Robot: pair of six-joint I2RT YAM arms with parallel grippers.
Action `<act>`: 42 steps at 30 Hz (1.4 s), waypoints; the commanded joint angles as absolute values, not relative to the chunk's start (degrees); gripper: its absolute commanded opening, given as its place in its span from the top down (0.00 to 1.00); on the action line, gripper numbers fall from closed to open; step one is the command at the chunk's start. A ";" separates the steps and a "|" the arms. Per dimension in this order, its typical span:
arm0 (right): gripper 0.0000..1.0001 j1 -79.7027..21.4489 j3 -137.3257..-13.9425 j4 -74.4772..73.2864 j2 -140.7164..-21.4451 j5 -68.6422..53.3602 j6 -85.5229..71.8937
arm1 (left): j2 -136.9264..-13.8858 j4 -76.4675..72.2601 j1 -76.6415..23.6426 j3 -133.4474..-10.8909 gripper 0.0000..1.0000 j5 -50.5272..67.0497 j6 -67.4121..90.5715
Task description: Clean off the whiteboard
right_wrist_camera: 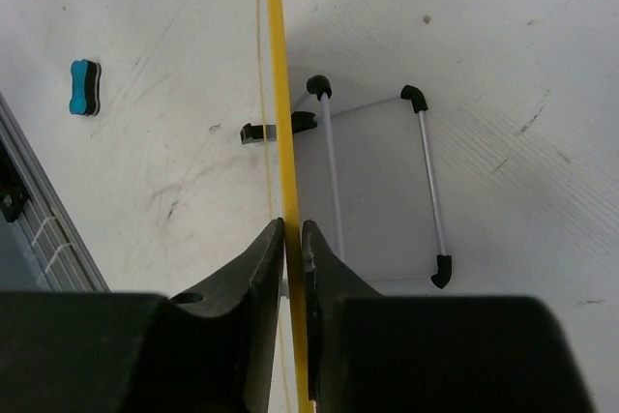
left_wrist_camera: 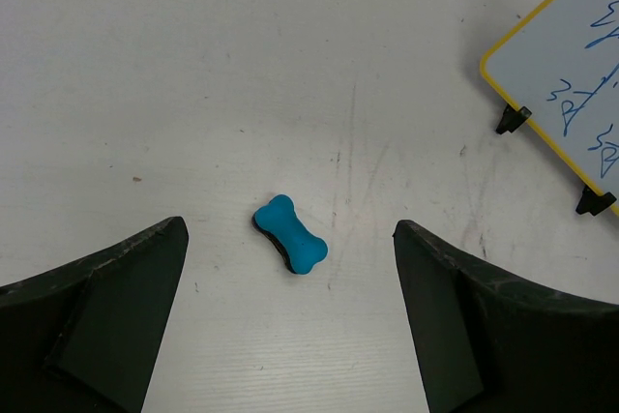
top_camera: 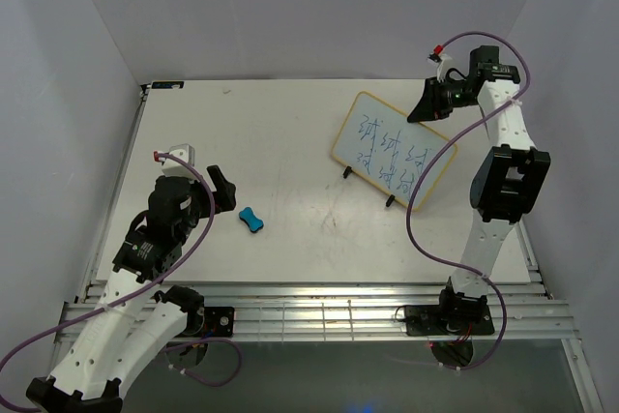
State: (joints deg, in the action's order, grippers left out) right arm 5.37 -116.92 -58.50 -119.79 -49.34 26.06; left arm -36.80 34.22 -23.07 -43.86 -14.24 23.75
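The whiteboard (top_camera: 392, 154) stood near the far right corner of the counter (top_camera: 290, 123), with blue scribbles on it. The right gripper (right_wrist_camera: 293, 229) pinched its yellow edge, likely to keep it steady. The left gripper (top_camera: 222, 191) hung wide open over the little blue eraser (left_wrist_camera: 290, 235), ready to grab it.

**Bright, Even Light and Soft Shadows**

Everything I see is lit brightly and evenly from above. The worktop (top_camera: 280, 142) reads near white, with no hard glare. In my right wrist view the whiteboard (right_wrist_camera: 279, 65) throws a soft grey shadow onto the surface to its right, around the wire stand. My left end effector (left_wrist_camera: 290, 227) shows as dark shapes with little detail. The eraser (left_wrist_camera: 289, 233) between its fingers is sharp, with a thin shadow beneath. The overhead view dims below the worktop's near edge.
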 commanded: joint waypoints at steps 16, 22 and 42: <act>0.75 1.85 -109.07 -55.99 -111.98 -48.08 25.93 | -35.07 33.05 -23.64 -43.33 0.02 -14.24 23.20; 0.77 0.97 -108.11 -55.46 -110.66 -46.85 25.84 | -35.07 33.22 -23.64 -43.24 0.02 -14.33 23.29; 0.92 0.18 -107.58 -51.07 -102.05 -42.63 20.75 | -34.37 33.49 -23.82 -43.33 0.02 -15.12 23.38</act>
